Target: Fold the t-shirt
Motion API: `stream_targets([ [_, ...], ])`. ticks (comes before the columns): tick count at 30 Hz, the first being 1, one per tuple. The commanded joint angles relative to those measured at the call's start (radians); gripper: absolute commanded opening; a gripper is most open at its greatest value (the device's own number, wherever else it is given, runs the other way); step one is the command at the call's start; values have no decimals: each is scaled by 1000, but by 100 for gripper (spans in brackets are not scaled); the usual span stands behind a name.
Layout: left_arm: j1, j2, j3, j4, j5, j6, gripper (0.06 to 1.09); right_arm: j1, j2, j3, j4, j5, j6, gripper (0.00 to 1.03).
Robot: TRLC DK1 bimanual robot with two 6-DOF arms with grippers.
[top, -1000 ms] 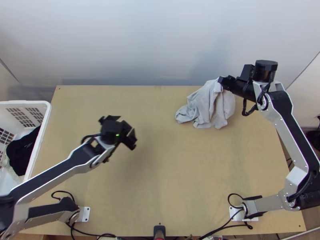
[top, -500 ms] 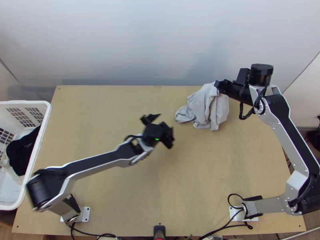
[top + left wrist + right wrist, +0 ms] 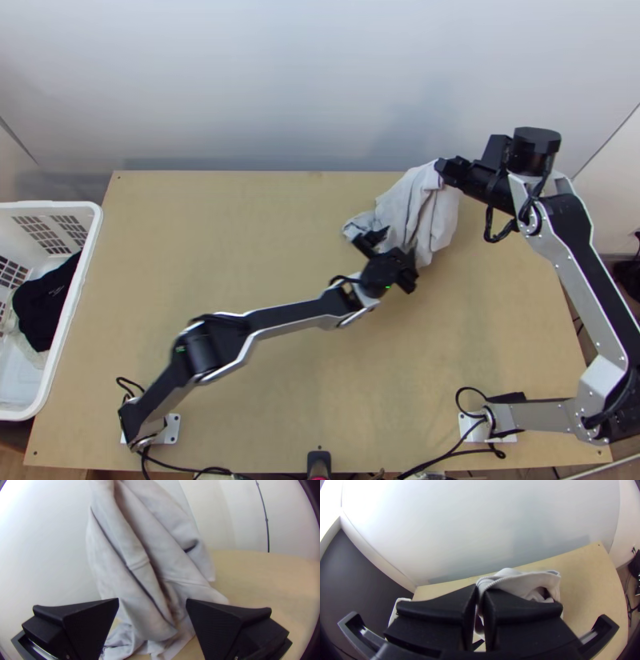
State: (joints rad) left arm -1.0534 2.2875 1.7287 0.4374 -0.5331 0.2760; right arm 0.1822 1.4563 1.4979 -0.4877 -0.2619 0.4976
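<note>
One light grey cloth t-shirt [image 3: 420, 208] hangs in a bunch from your right gripper [image 3: 440, 166], near the far edge of the table [image 3: 240, 208], right of the middle. The gripper is closed tight on it, and you can see a ribbed edge [image 3: 501, 580] of the shirt going in between the two black fingers [image 3: 453, 603]. Long folds run down from there, and the bottom of the shirt lies crumpled on the light wooden top.

Your left gripper [image 3: 399, 242] is by the low part of the shirt, on the side near you. It is wide open and has hold of nothing. In its wrist view, the shirt shows in the gap, but you can't tell if it touches the fingers.

At the table's left side sits a white plastic basket [image 3: 58, 205] with black cloth [image 3: 40, 308] in it.
</note>
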Motion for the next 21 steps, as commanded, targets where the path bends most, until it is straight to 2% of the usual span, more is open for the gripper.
stream_targets([
  [1,-17,239,278,29,-77,12,103,-20,-31,5,-22,-11,1,6],
  [7,-8,339,376,31,-111,74,102,-32,-56,15,-37,-28,2,6],
  [8,-5,345,376,32,-113,91,91,-32,-59,16,-40,-31,2,6],
  [9,0,348,376,43,-116,106,71,-32,-62,19,-42,-36,1,6],
  [11,16,351,371,64,-116,115,8,-32,-60,25,-45,-40,1,6],
  [16,66,339,348,64,-114,126,9,-32,-62,24,-45,-50,1,6],
  [21,86,196,218,60,-113,107,9,-52,-60,19,-40,-51,-1,6],
])
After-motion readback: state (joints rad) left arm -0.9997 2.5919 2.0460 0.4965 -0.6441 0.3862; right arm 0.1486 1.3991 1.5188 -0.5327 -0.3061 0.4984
